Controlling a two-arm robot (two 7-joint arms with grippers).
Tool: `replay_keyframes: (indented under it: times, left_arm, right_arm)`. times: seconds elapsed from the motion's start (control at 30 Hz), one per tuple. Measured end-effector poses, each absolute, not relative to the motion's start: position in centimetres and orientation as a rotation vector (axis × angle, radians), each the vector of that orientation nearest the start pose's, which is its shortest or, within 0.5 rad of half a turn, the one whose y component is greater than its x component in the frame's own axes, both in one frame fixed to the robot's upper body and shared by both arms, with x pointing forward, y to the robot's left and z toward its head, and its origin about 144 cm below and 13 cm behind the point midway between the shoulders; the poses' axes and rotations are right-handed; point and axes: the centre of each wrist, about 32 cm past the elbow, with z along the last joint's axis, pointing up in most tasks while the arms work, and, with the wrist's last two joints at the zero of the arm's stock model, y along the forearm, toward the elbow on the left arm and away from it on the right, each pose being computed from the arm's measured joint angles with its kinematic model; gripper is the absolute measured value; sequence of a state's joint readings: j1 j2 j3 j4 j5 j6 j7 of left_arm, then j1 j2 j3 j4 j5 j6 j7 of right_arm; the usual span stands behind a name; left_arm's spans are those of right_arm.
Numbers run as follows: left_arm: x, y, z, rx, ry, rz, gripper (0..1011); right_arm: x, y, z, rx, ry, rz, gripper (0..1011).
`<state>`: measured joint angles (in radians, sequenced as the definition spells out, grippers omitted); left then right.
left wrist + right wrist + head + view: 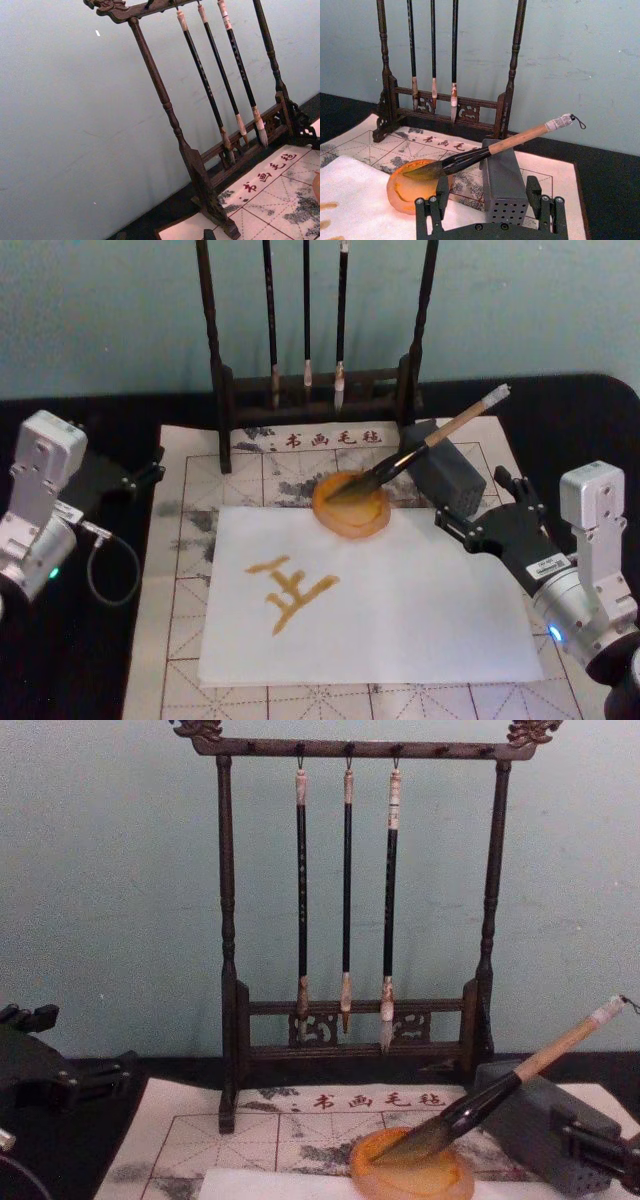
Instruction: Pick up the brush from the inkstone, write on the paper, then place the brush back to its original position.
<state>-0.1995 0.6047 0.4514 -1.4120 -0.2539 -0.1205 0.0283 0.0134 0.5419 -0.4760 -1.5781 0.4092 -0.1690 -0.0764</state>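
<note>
The brush (pixel 425 445) lies at a slant, its dark tip in the round orange inkstone (pixel 350 508) and its tan shaft propped on the grey block (pixel 447 475). In the right wrist view the brush (pixel 495 147) crosses above the inkstone (pixel 412 187); the chest view shows the brush (pixel 500 1095) and inkstone (pixel 412 1172) from the side. The white paper (pixel 420 610) carries a golden written character (pixel 290 590). My right gripper (pixel 475 502) stands open just right of the block, holding nothing, its fingers (pixel 437 197) on either side of the block. My left gripper (pixel 150 468) sits parked at the far left, open.
A dark wooden rack (pixel 315 380) with three thin hanging brushes (pixel 347 900) stands at the back. A gridded felt mat (pixel 190 540) lies under the paper. The grey block with small holes (pixel 505 187) is right in front of my right gripper.
</note>
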Motion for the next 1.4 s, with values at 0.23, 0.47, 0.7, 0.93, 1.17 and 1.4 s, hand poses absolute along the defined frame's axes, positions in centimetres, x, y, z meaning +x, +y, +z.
replay_keyframes:
  times: [0.23, 0.47, 0.7, 0.93, 1.17, 1.4]
  left_arm:
    - [48.86, 30.97, 113.98, 0.304, -0.285, 1.248, 1001]
    - [48.86, 30.97, 113.98, 0.304, -0.285, 1.248, 1001]
    - [48.86, 30.97, 113.98, 0.304, -0.285, 1.248, 1001]
    - [48.86, 30.97, 113.98, 0.304, -0.285, 1.248, 1001]
    - [48.86, 30.96, 113.98, 0.304, -0.285, 1.248, 1001]
    - [48.86, 30.97, 113.98, 0.304, -0.285, 1.248, 1001]
  right_arm:
    - [42.74, -25.12, 111.51, -0.092, -0.050, -1.211, 1002]
    - [42.74, -25.11, 111.53, -0.090, -0.049, -1.211, 1002]
    - [42.74, -25.11, 111.53, -0.090, -0.049, -1.211, 1002]
    - [42.74, -25.11, 111.53, -0.090, -0.048, -1.211, 1002]
    - [42.74, -25.11, 111.53, -0.090, -0.048, -1.211, 1002]
    - [42.74, -25.11, 111.53, -0.090, -0.048, -1.211, 1002]
